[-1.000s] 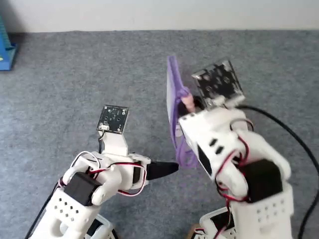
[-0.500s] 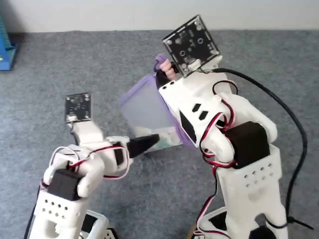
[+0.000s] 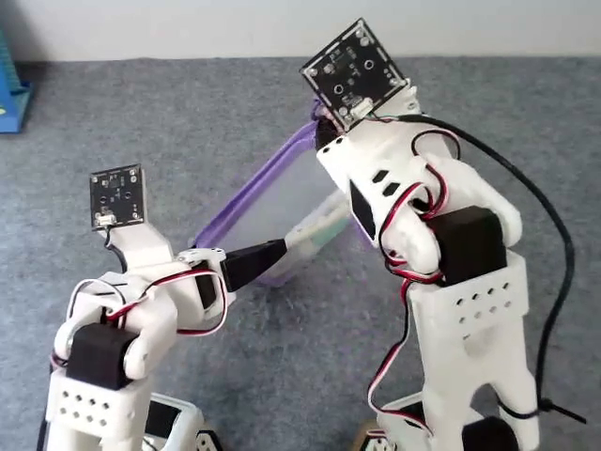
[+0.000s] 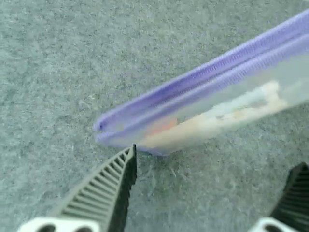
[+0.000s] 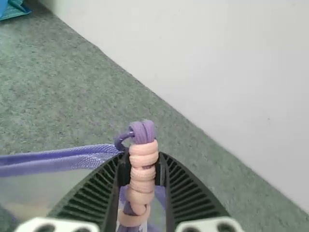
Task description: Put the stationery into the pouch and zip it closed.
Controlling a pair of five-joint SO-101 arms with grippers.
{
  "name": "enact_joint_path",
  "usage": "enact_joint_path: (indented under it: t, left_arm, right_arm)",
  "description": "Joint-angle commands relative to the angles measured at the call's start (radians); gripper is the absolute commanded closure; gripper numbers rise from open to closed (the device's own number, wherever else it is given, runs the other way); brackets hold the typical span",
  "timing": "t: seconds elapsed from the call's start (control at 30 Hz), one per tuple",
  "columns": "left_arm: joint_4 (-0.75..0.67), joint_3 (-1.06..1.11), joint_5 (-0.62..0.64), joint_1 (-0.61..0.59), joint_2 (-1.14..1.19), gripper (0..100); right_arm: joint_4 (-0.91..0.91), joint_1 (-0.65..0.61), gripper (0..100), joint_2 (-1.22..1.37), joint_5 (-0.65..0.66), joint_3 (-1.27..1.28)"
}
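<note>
A clear pouch (image 3: 268, 211) with a purple zip edge (image 3: 252, 194) hangs tilted above the grey carpet. Stationery (image 3: 315, 233) shows pale through its wall. My right gripper (image 5: 142, 166) is shut on the pouch's pink-and-purple pull cord (image 5: 143, 145), holding up the far end of the pouch (image 5: 43, 169). In the high view that gripper (image 3: 326, 134) sits under its wrist camera board. My left gripper (image 4: 215, 164) is open, its fingers wide apart just short of the pouch's near corner (image 4: 111, 128). Its black finger (image 3: 255, 263) lies against the pouch's lower edge.
A blue object (image 3: 9, 89) lies at the far left of the carpet, and also shows in the right wrist view (image 5: 9, 7). A white wall (image 3: 300, 28) closes off the back. Open carpet lies left of and beyond the pouch.
The right arm has swung the pouch from edge-on to slanting down to the left. The left arm has shifted left, and its finger now meets the pouch's lower edge.
</note>
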Motion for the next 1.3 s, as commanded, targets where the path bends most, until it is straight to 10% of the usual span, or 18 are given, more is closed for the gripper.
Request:
enact_joint_path:
  t: [0.0, 0.3, 0.73, 1.27]
  left_arm:
    - [0.061, -0.093, -0.009, -0.009, -0.029, 55]
    - [0.132, -0.239, -0.091, -0.012, -0.026, 55]
    - [-0.203, -0.131, -0.413, -0.238, -0.020, 55]
    - [-0.376, 0.050, -0.451, -0.051, -0.020, 55]
  right_arm:
    - [-0.030, 0.012, 99.1, -0.002, 0.014, -0.074]
    - [0.010, -0.077, 99.1, -0.038, 0.074, -0.072]
    - [0.082, -0.196, 99.1, -0.104, 0.074, -0.072]
    - [0.082, -0.291, 99.1, -0.105, 0.169, -0.072]
